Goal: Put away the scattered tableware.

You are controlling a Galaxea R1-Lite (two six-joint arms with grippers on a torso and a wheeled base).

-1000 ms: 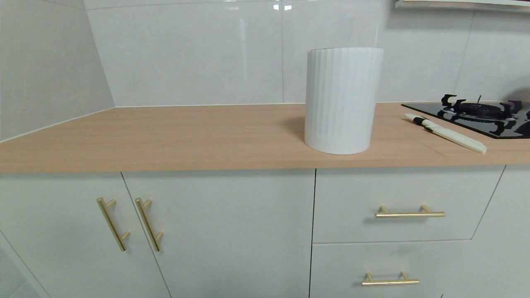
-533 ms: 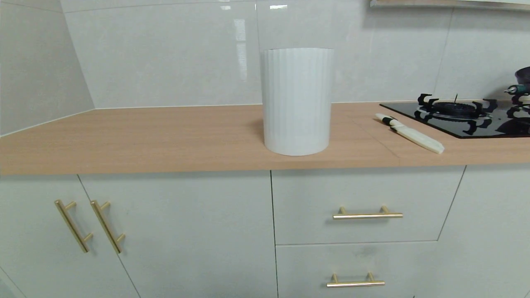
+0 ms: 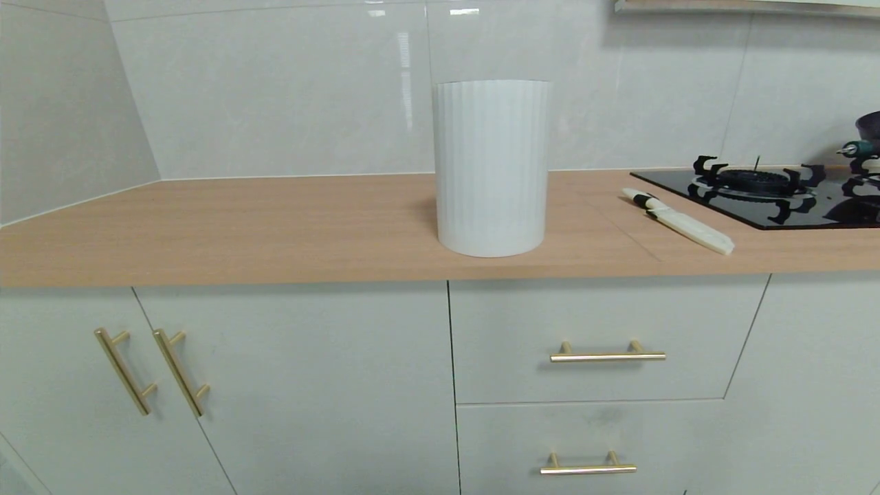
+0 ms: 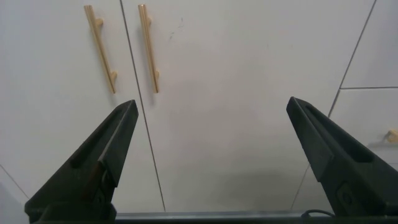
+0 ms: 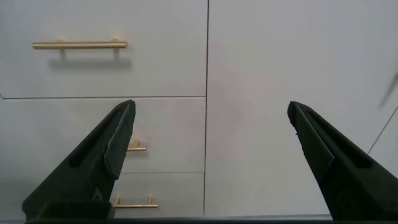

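My left gripper (image 4: 211, 104) ends in two matte black plastic fingers (image 4: 93, 168), long wedges tapering to blunt tips, each with a faint ridge along its flank. My right gripper (image 5: 209, 107) carries the same dark, smooth pair of fingers (image 5: 336, 162).

No legible text, label, brand, number or sign is appearing on the ribbed container (image 3: 491, 168), the knife (image 3: 679, 223), the countertop (image 3: 240, 227) or the cabinet fronts (image 3: 309, 385).
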